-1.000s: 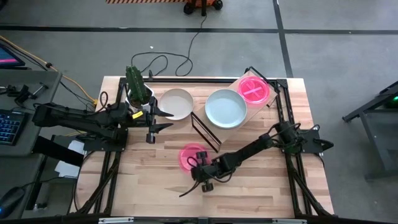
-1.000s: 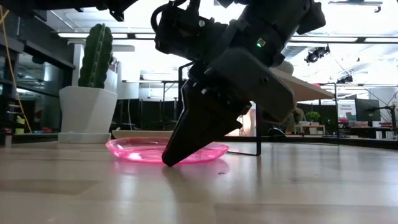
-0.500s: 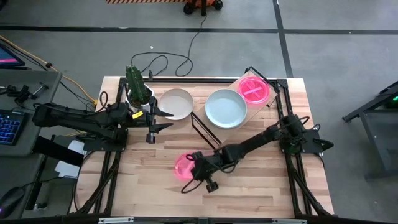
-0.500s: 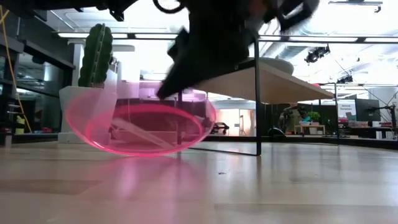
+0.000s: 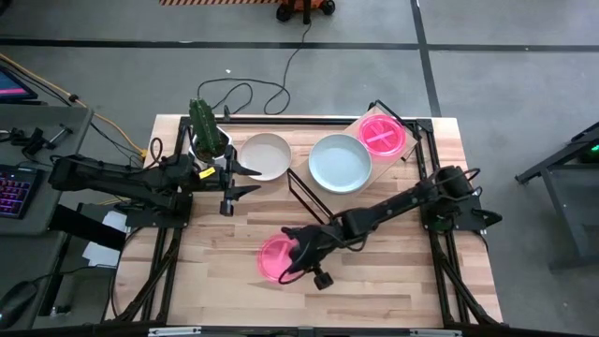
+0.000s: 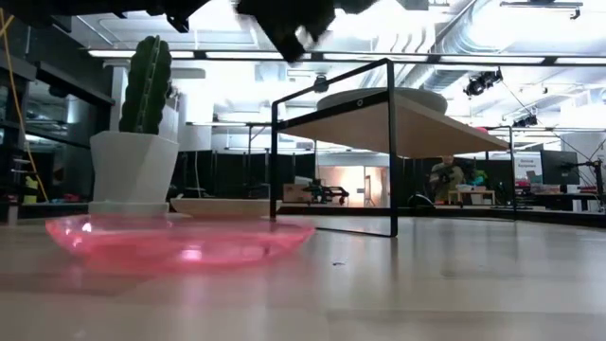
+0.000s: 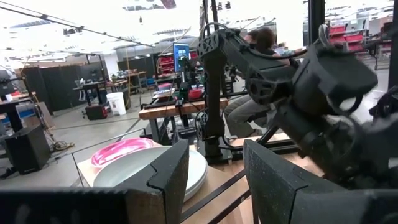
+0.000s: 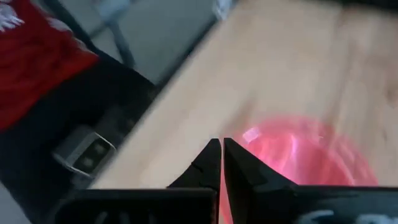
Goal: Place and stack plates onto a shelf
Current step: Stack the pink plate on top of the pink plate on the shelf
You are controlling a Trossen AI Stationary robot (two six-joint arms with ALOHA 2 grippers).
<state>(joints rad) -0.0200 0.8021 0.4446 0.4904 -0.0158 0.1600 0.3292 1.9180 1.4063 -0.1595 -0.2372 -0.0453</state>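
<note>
Right tool [image 5: 298, 265]: held above the near middle of the light plank bench [image 5: 225, 281], over the right rim of a translucent bright pink round plate [image 5: 278, 256]; in the right wrist view the two dark fingers [image 8: 211, 163] are seen closed to a thin slit with nothing between them.
Pink plate on the bench: seen in the low view lying flat on the wood [image 6: 180, 239], free of the tool; bare planks are seen around its left and near sides.
Left tool [image 5: 245, 180]: parked at the back left, just beside the cream-white round plate [image 5: 264, 155]; its fingers [image 7: 169, 174] are part open and empty.
Shelf: a light plywood board on a thin black metal frame [image 5: 367, 150], set aslant at the back right; its black legs [image 6: 391, 152] are seen in the low view with open space under the board.
Plates on the shelf: a pale grey-green round plate [image 5: 340, 163] is placed at the shelf's left end, a second bright pink plate [image 5: 384, 134] at its right end, touching or just beside one another.
Cream-white plate: lying on the bench, left of the shelf, apart from its frame.
Cactus: a green cactus in a white pot [image 5: 208, 132] is set at the bench's back left corner, close to the cream-white plate's left edge.
Open room: the near left and near right of the bench are seen as bare wood.
</note>
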